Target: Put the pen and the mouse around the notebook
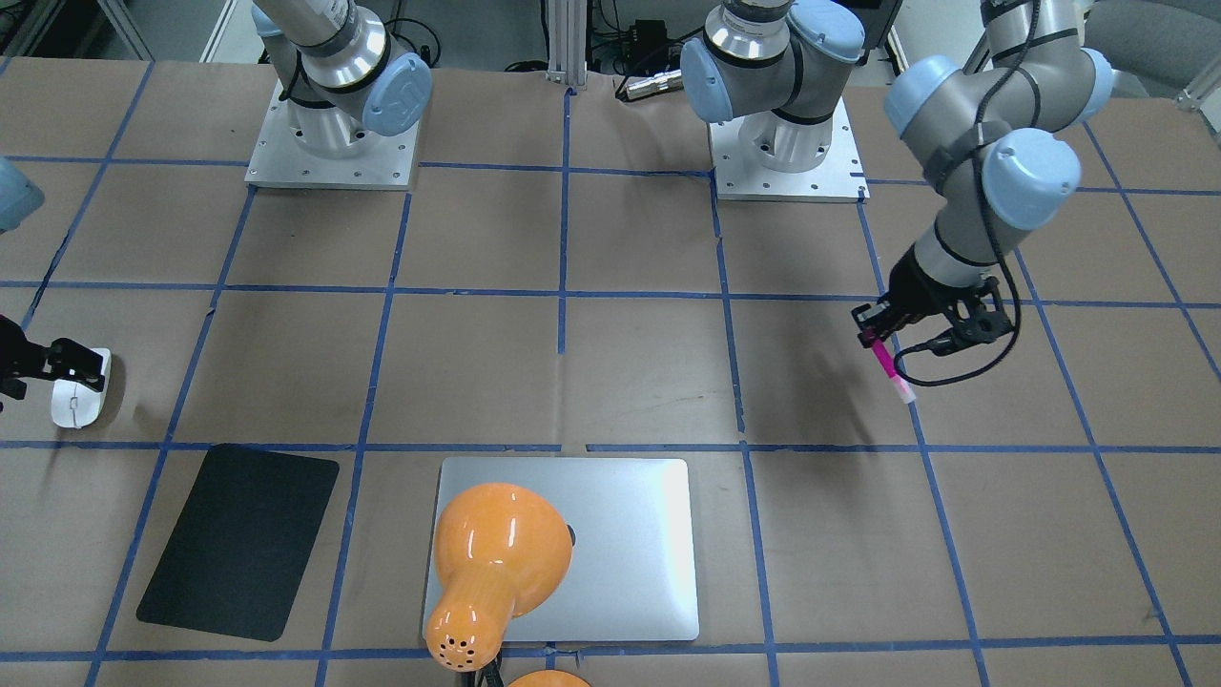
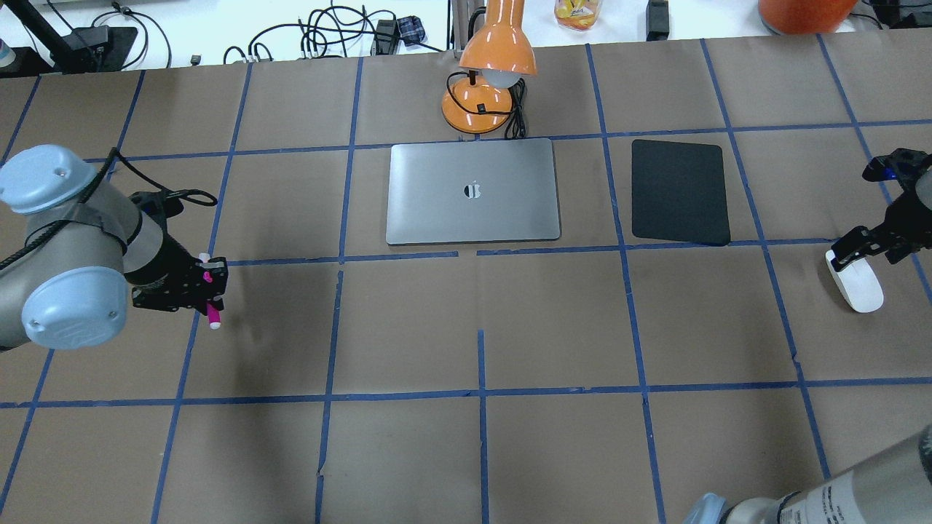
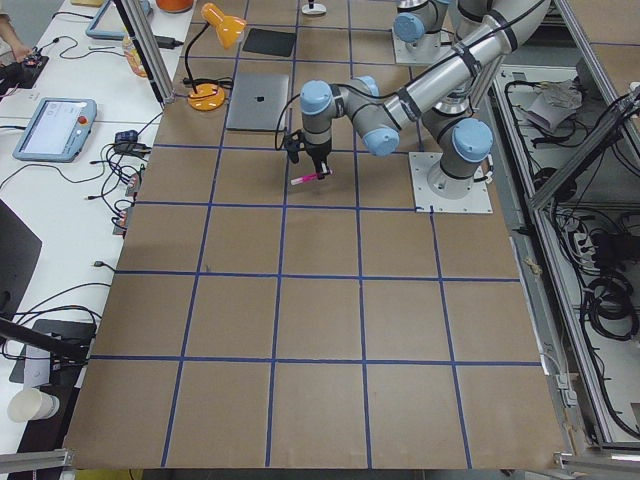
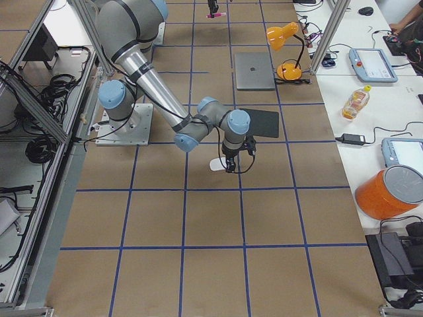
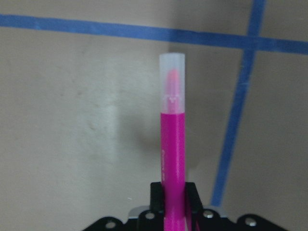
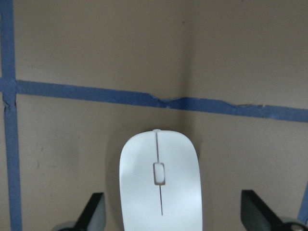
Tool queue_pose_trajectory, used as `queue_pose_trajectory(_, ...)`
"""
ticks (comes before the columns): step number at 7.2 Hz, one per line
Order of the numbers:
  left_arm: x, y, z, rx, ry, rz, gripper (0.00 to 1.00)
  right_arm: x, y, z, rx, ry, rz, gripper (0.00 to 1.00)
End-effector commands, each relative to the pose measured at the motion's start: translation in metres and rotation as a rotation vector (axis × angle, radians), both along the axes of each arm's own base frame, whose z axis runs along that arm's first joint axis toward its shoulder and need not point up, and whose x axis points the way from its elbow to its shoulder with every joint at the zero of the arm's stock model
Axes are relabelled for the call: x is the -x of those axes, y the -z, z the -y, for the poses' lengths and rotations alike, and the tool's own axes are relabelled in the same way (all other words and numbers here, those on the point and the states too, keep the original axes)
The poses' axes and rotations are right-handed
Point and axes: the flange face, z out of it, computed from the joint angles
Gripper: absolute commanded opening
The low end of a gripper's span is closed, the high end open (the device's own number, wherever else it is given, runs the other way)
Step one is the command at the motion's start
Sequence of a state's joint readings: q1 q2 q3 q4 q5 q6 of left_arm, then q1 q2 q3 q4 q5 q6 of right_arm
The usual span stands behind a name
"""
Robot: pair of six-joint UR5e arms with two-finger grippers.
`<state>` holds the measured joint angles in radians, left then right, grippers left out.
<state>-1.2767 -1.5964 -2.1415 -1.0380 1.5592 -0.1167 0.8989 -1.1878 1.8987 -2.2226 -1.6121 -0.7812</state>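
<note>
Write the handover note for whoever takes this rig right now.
Left gripper: shut on the pen, held level, apparently lifted off the table, well to the robot's left of the notebook.
Right gripper: open, fingers either side of the mouse without gripping it. The mouse lies on the table, on the far side of the black mat from the notebook.
Done: pen grasped.
Left: set the pen beside the notebook; grasp the mouse and place it beside the notebook too.

Left gripper holds pen; right gripper at mouse
</note>
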Motion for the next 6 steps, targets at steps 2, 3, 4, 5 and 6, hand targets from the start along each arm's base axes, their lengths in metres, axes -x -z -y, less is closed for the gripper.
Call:
queue_pose_trajectory(2, 0.170, -0.018, -0.002, 0.008, -0.334, -0.035, 0.00, 0.000, 0.014, -0.001, -0.026, 0.000, 0.015, 1.00)
queue_pose_trajectory(3, 0.200, -0.016, 0.008, -0.008, -0.465, -0.045, 0.00, 0.001, 0.014, 0.000, -0.026, -0.002, 0.013, 1.00)
queue_pose_trajectory(4, 0.242, -0.003, 0.009, -0.034, -0.526, -0.045, 0.00, 0.000, 0.016, -0.001, -0.028, 0.000, 0.015, 1.00)
queue_pose_trajectory(5, 0.273, 0.010, 0.018, -0.047, -0.685, -0.021, 0.00, 0.001, 0.021, 0.000, -0.034, 0.000, 0.019, 1.00)
queue_pose_trajectory(6, 0.302, 0.007, 0.018, -0.053, -0.780, -0.013, 0.00, 0.001, 0.026, 0.000, -0.041, 0.003, 0.023, 1.00)
